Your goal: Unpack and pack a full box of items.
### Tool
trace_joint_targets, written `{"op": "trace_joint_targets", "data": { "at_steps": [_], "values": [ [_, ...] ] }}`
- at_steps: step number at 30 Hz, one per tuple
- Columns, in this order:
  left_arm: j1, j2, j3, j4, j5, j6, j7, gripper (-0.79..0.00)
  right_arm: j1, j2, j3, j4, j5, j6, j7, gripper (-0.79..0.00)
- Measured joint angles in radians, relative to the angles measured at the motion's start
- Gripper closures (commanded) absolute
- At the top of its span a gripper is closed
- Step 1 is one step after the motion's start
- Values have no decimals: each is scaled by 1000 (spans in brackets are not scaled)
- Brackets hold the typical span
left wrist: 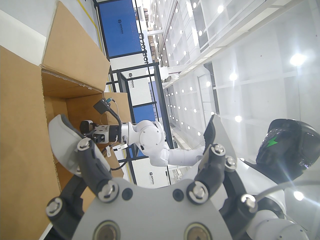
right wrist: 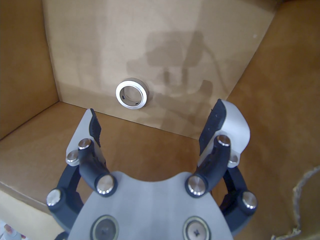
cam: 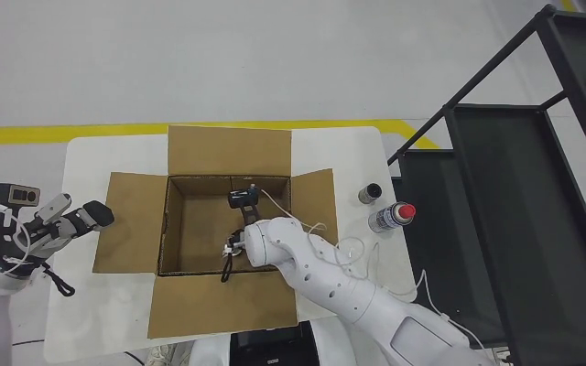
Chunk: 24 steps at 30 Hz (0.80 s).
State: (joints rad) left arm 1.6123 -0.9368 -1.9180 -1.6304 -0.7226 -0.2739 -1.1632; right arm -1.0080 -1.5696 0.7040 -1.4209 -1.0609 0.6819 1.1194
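Right hand (right wrist: 156, 123) is hanging open, empty, inside the box (right wrist: 75, 26); metal ring (right wrist: 132, 96) is lying flat just ahead of it. Left hand (left wrist: 136, 128), also open, is hovering outside, farther off.

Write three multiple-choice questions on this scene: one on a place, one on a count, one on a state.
1. Where does the metal ring lie?
A. on the black rack
B. on the floor of the box
C. between gripper fingers

2. How many cans stand on the table beside the box?
A. one
B. two
C. four

3. How is the right gripper?
A. shut on the ring
B. shut on a can
C. open and empty

Key: 1 B, it rests on cardboard inside; 2 B, a red-capped one and a smaller can; 3 C, its fingers stand apart, nothing between.
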Motion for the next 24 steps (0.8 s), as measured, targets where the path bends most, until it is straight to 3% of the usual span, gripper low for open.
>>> {"op": "trace_joint_targets", "data": {
  "at_steps": [24],
  "values": [
    [0,0,0,0,0,0,0,-785,96,-55,7,212,57,21,-33,-785]
  ]
}}
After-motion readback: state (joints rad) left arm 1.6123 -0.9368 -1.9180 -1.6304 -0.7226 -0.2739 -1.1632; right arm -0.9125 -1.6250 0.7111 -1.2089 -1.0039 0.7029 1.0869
